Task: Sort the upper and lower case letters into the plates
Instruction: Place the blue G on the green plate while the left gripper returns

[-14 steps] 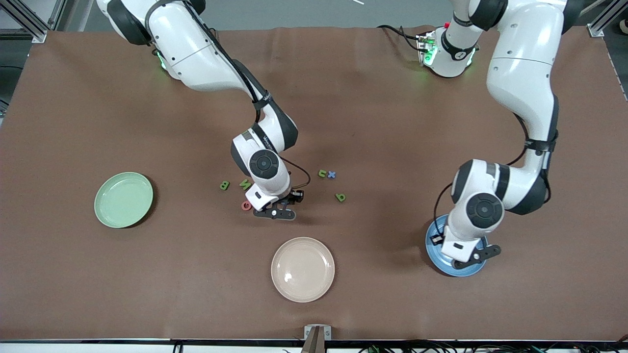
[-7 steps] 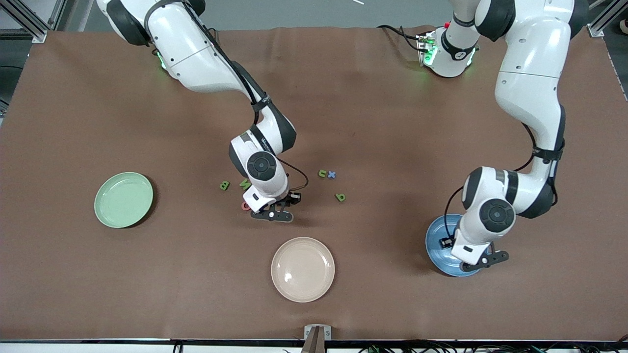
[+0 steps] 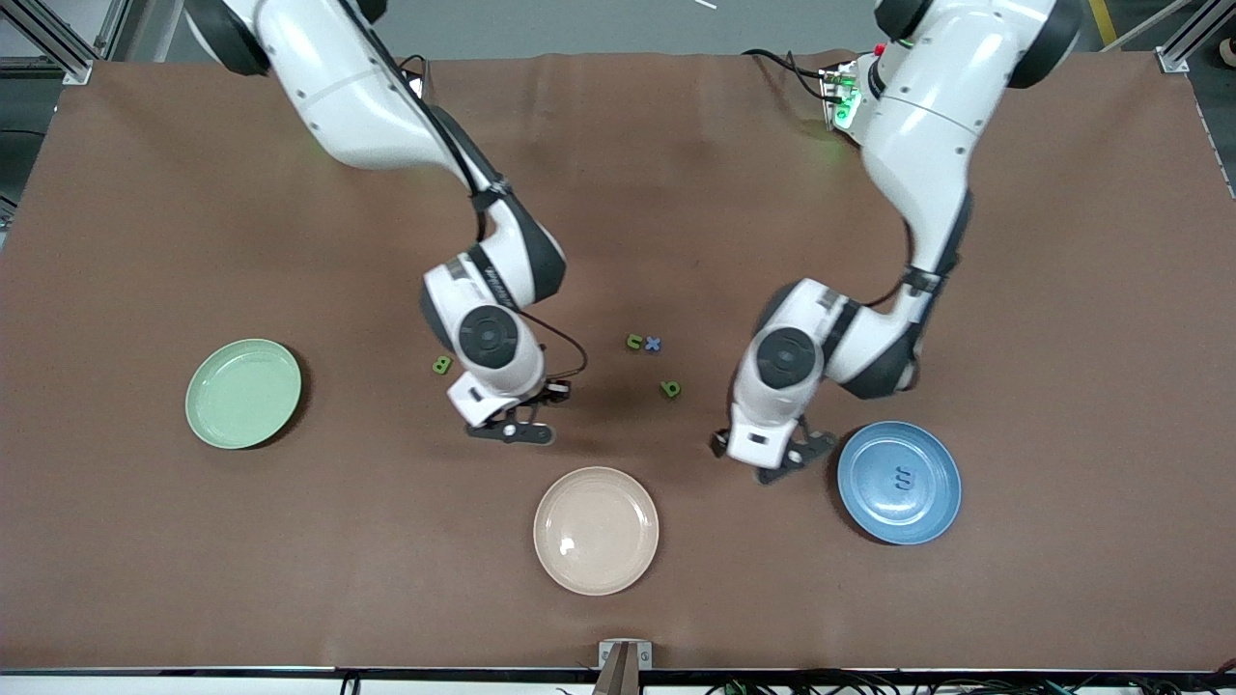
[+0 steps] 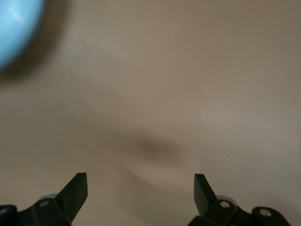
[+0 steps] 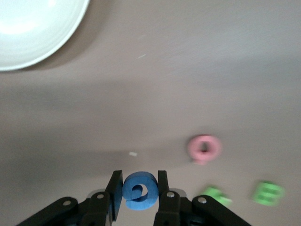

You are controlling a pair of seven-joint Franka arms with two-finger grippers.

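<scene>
My right gripper point(image 5: 139, 188) is shut on a round blue letter point(image 5: 139, 189) and hangs over the mat beside the loose letters; in the front view this gripper point(image 3: 512, 431) hides its letter. A pink letter point(image 5: 204, 149) and two green letters point(image 5: 268, 193) lie beneath it. A green B point(image 3: 442, 365), a green n point(image 3: 633, 341), a blue x point(image 3: 654, 343) and a green q-like letter point(image 3: 670, 389) lie mid-table. My left gripper point(image 3: 772, 465) is open and empty point(image 4: 140, 188) beside the blue plate point(image 3: 941, 507), which holds a blue m point(image 3: 904, 480). The mint plate point(image 3: 243, 393) holds nothing.
A cream plate point(image 3: 596, 530) sits nearest the front camera, between the two grippers, and shows at a corner of the right wrist view point(image 5: 28, 28). The blue plate's rim point(image 4: 14, 28) shows in the left wrist view. Brown mat covers the whole table.
My left gripper opened over the blue plate, left the blue m in it, and swung toward the table's middle. My right gripper closed on the blue letter and shifted slightly toward the mint plate.
</scene>
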